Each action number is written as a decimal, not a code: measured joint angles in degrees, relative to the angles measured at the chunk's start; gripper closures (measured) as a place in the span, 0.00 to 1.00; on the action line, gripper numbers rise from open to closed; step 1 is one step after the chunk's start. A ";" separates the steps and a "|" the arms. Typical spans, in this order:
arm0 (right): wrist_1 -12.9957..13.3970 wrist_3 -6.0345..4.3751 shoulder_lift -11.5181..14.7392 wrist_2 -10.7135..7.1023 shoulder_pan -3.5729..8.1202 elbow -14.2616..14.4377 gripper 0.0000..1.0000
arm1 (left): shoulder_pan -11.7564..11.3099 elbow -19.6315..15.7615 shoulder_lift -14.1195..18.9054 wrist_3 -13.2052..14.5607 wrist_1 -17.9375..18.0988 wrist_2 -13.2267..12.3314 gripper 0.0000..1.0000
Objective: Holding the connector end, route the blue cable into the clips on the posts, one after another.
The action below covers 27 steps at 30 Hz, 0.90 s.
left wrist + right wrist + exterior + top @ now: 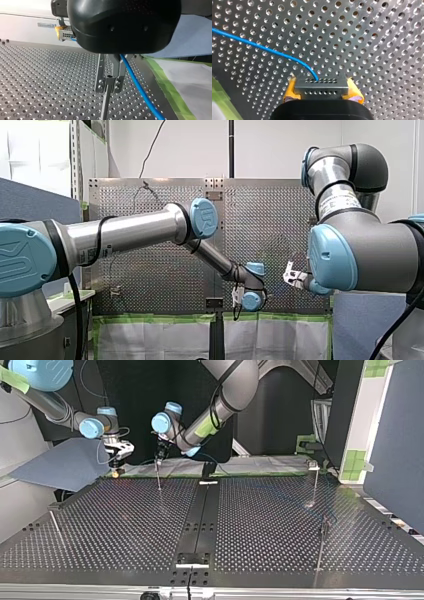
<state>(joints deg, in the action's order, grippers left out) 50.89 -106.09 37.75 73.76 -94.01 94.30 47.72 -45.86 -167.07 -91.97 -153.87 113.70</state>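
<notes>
The grey connector (321, 87) sits between the yellow pads of my right gripper (322, 96), which is shut on it. The blue cable (262, 48) leaves the connector and curves away over the perforated table. In the left wrist view the blue cable (140, 87) runs down beside the metal fingers (100, 75) of my left gripper (108, 85), which is shut just at the top of a thin post (105, 105). In the top view my left gripper (159, 456) hangs over that post (159, 479), and my right gripper (119, 455) is beside it toward the view's left.
More thin posts stand on the table: one at the top view's left (55, 527) and two at its right (315, 485), (321, 547). A black rail (200, 520) runs down the table's middle. Green tape and white sheeting (185, 82) line the edge by my left gripper.
</notes>
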 joint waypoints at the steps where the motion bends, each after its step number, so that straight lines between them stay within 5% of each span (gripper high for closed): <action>1: -0.31 0.02 -0.14 0.05 0.10 0.00 1.00 | -0.03 0.00 0.00 -0.01 -0.03 0.35 1.00; 12: -0.20 0.39 -4.15 0.41 0.22 -0.08 1.00 | -0.99 0.00 -0.02 -0.07 0.00 3.87 1.00; 27: -0.41 0.40 -4.61 0.42 0.63 -2.02 1.00 | -1.44 0.00 -0.03 -1.08 0.56 0.69 1.00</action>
<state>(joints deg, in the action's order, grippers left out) 50.48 -105.69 33.15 74.18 -93.38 92.29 46.28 -45.86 -167.10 -93.05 -153.30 114.39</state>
